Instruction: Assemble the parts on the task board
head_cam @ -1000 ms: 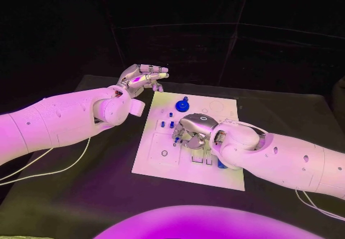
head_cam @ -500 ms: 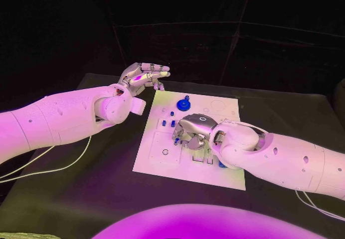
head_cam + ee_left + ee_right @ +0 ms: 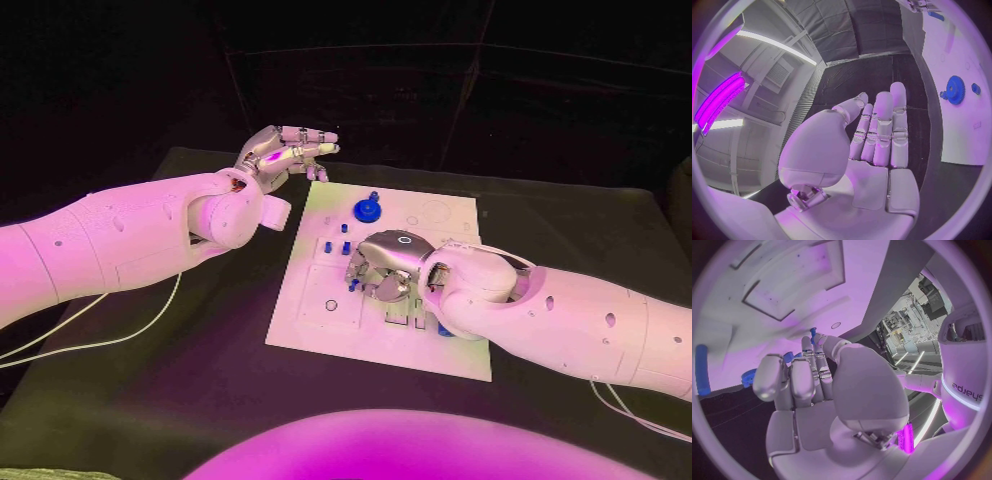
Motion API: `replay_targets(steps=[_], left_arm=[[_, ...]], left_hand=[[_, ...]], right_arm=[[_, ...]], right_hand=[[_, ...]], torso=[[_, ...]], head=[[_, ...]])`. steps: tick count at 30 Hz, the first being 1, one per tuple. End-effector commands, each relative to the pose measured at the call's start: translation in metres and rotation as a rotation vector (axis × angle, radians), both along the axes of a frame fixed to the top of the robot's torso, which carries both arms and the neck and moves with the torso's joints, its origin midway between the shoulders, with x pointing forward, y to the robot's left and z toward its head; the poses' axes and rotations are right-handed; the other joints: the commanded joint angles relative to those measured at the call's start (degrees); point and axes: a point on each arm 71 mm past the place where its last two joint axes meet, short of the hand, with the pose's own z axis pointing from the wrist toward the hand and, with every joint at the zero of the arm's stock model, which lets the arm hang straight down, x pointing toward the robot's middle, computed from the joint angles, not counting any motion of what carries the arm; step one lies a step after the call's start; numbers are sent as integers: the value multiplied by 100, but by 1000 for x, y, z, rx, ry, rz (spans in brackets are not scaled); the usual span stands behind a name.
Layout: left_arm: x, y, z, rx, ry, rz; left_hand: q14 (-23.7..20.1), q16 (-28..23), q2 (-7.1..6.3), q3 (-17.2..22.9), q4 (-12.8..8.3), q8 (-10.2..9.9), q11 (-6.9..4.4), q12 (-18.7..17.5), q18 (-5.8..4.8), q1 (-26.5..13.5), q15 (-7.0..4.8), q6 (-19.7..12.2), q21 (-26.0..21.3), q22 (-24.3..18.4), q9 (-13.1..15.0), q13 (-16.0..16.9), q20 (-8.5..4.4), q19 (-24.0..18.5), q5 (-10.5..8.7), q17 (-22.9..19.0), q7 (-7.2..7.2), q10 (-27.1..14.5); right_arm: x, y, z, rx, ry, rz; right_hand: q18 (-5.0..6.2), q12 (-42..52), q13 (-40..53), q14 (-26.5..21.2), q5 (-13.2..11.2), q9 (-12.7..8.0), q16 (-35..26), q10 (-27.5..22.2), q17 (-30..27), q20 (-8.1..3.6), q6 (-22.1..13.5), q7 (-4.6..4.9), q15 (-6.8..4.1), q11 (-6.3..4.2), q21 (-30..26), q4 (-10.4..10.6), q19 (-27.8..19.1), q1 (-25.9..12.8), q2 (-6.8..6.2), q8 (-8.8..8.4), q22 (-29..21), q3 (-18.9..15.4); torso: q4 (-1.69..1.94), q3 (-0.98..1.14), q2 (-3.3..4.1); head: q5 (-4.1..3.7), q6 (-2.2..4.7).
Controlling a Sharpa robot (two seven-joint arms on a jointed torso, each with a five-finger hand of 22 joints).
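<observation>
The white task board (image 3: 325, 310) lies in the middle of the black table. A blue gear (image 3: 366, 211) stands near its far edge, and small blue pegs (image 3: 336, 247) stand left of centre. My right hand (image 3: 387, 262) hangs low over the board's middle, fingers pointing down. In the right wrist view a small blue peg (image 3: 812, 333) shows pinched between the thumb tip and a fingertip of that hand (image 3: 817, 385). My left hand (image 3: 289, 152) is raised past the board's far left corner; its fingers (image 3: 879, 130) lie straight and hold nothing. The gear (image 3: 955, 90) lies to the right of them.
A blue bar (image 3: 701, 369) lies on the board near my right wrist. A white cable (image 3: 116, 335) trails over the table (image 3: 173, 380) under my left arm, and another cable (image 3: 620, 410) hangs under my right arm.
</observation>
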Motion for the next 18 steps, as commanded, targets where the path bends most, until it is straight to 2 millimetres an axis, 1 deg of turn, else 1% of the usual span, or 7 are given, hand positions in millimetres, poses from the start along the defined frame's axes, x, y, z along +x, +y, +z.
replay_targets(steps=[1,10,14,18], left_arm=[[0,-1,2,-13,-14,-6],[0,0,2,-13,-13,-6],[0,0,2,-12,-12,-5],[0,1,2,-11,-12,-4]], left_hand=[[-42,-11,-13,28,-16,27,0,31,36,46,-2,4,-18,-8,2,-2,9,-17,17,-5,4,-33],[-41,-8,-17,25,-14,27,4,33,35,38,0,-5,-17,-9,1,-3,10,-15,16,-9,10,-42],[-41,-8,-17,25,-14,27,4,33,35,38,0,-5,-17,-9,1,-3,10,-15,16,-9,10,-42],[-41,-8,-17,25,-14,27,4,33,35,38,0,-5,-17,-9,1,-3,10,-15,16,-9,10,-42]], right_arm=[[0,1,-1,-21,0,10],[-2,4,-6,-34,10,16],[-3,6,-6,-35,8,19],[-3,7,-6,-28,1,18]], right_hand=[[-57,-23,9,185,25,5,35,21,7,11,35,18,-22,1,20,-42,14,-75,1,-29,5,8],[-57,-22,9,185,25,5,35,22,6,11,36,18,-22,1,21,-44,15,-78,0,-28,8,6],[-55,-24,9,186,21,5,41,19,10,11,32,21,-20,3,18,-57,10,-99,-10,-32,1,-7],[-55,-77,-7,181,38,-15,41,-85,-8,24,-75,55,5,38,10,-77,-2,-194,-42,-78,-16,-46]], torso=[[5,-2,-1],[3,-2,-2],[-5,-3,-6],[0,-6,-1]], head=[[0,-15],[11,-32],[18,-30],[7,-28]])
